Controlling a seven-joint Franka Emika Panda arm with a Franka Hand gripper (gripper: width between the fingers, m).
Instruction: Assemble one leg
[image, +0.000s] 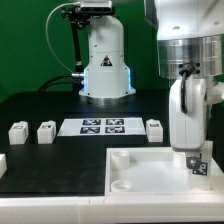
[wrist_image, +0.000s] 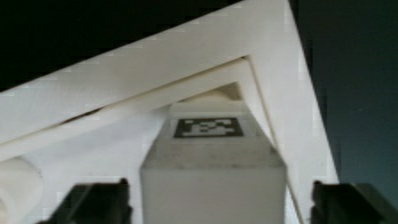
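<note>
I note the pincer open around the leg upright above the panel corner, seemingly aligned for socket insertion.

White rounded arm on domed base; dark pincer fingers.

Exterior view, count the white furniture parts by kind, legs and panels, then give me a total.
Legs: 4, three loose, one leg between the open gripper fingers
Panel: 1
Total: 5
</note>
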